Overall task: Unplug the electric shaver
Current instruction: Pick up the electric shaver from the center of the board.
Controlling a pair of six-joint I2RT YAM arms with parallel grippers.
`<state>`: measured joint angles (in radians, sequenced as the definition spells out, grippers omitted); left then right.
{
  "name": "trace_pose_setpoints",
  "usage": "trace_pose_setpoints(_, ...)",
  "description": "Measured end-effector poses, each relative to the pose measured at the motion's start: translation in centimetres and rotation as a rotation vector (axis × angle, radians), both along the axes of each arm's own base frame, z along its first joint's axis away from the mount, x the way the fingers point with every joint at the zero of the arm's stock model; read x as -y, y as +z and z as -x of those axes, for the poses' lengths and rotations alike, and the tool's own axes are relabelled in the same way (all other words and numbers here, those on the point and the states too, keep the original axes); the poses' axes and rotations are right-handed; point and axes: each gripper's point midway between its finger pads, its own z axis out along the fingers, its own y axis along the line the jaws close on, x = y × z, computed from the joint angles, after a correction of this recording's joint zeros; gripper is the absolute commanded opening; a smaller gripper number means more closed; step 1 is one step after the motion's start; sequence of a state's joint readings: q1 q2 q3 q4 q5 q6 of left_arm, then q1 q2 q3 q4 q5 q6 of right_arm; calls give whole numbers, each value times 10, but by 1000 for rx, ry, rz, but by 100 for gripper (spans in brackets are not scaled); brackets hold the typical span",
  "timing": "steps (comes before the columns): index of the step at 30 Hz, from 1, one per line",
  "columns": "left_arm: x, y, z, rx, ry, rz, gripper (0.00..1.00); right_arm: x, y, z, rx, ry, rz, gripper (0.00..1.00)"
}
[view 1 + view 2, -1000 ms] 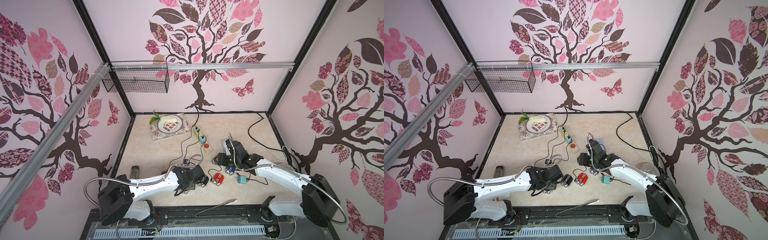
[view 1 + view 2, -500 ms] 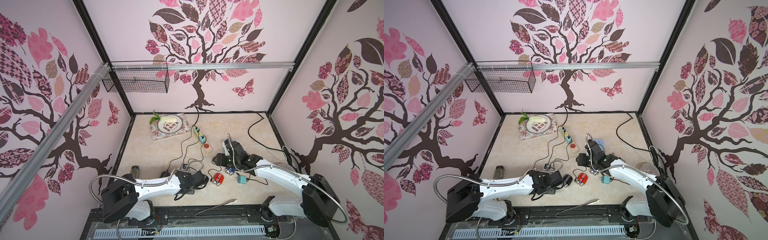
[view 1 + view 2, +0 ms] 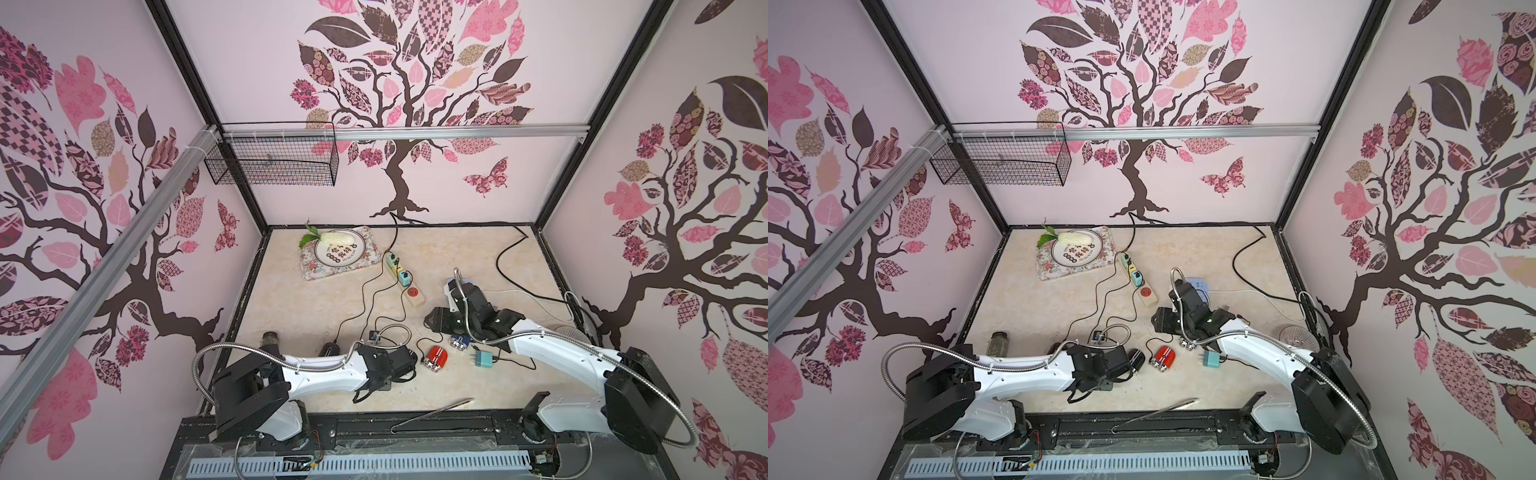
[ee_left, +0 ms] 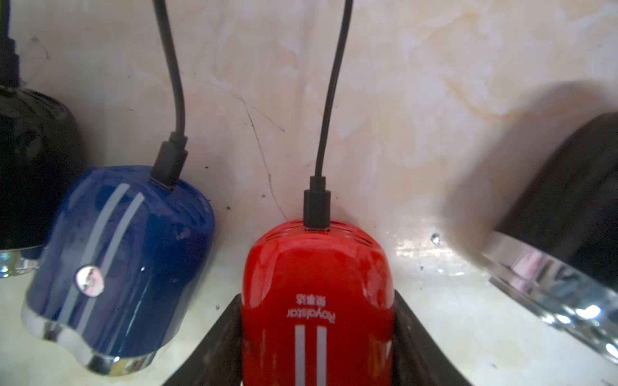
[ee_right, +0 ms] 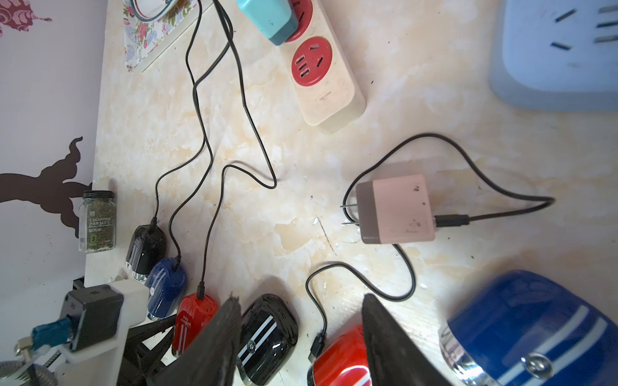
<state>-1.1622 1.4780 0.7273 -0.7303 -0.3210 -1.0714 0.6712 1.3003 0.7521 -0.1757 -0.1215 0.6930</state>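
Near the desk's (image 4: pixel 401 100) front edge, your left jaws pinch the red shaver (image 4: pixel 317 300), likely bracing it for unplugging; right jaws hang spread.

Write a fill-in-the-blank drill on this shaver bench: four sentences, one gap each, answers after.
1. The left tool has its fingers either side of a shaver coloured ___.
2. The jar has a label reading chopped ___.
3. On the power strip, the empty socket is coloured ___.
4. The right tool is ___, gripping nothing.

Answers: red; parsley; red; open.
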Motion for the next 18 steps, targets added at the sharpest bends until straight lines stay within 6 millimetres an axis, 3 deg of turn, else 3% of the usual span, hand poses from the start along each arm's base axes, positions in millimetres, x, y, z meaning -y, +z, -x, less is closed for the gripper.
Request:
trace_pose_setpoints(7,0,3,-1,12,-16,10,24,-2,1,0,2,3,-10,61)
trace_pose_setpoints(18,18,37,-12,91,-77,157,21,-16,6,4,-7,45,-98,61)
